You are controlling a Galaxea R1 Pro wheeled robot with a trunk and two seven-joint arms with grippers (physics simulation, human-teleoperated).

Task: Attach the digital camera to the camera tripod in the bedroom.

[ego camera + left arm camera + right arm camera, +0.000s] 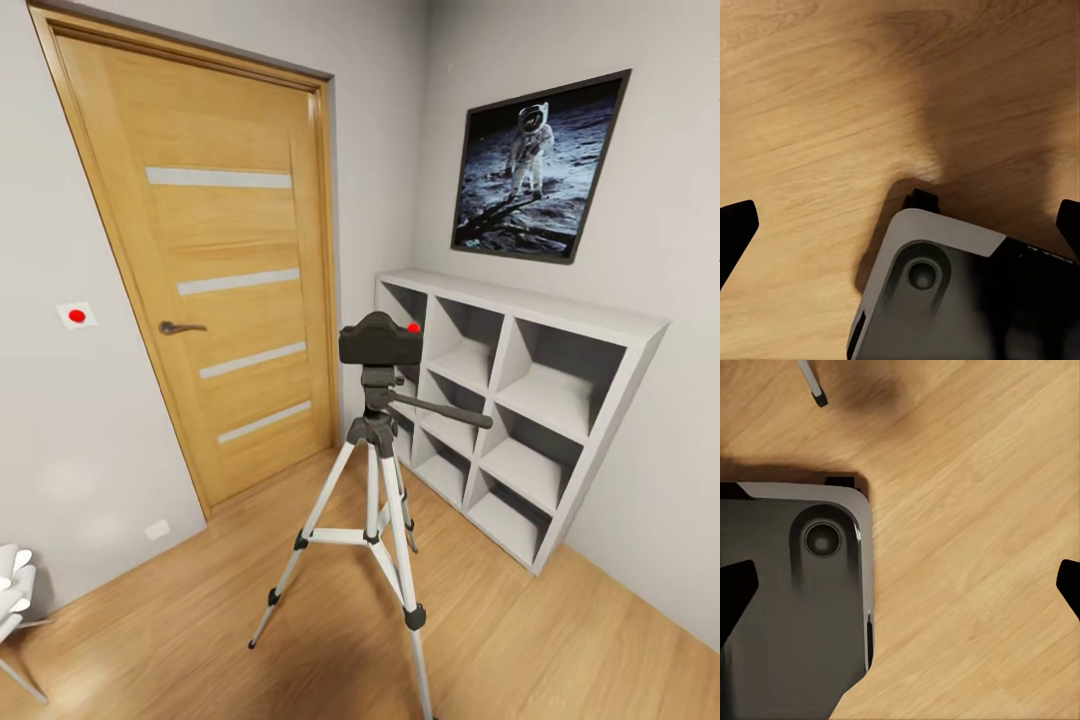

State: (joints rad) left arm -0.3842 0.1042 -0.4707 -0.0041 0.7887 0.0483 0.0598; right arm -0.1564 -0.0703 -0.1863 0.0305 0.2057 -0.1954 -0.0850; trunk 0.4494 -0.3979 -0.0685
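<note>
Head view: the digital camera (380, 340) sits on top of the camera tripod (372, 490), its body level, red dot at its upper right corner. The tripod stands upright on the light wood plank floor (560, 640) of the bedroom, three silver legs spread, pan handle sticking out toward the white cube shelves (520, 400). The shelves stand against the pale wall just beyond the tripod. An astronaut moon poster (538, 165) hangs above them. A wooden door (215, 270) is closed behind the tripod, with a white wall plate (77, 316) bearing a red dot beside it.

Left wrist view: the left claw (900, 229) points down at the floor. Its two dark fingertips (735, 225) sit at opposite edges of the picture, so the claw is wide apart and holds nothing. Between and below the tips lies a grey and black corner of the robot's base (937, 292), with bare planks beyond it.

Right wrist view: the right claw (900, 585) also points down, fingertips (735, 589) spread wide, nothing between them but floor and the dark base panel (795, 600). Well ahead of this claw, near the picture's edge, one tripod foot (814, 382) rests on the planks.

Neither claw touches the camera or the tripod.
</note>
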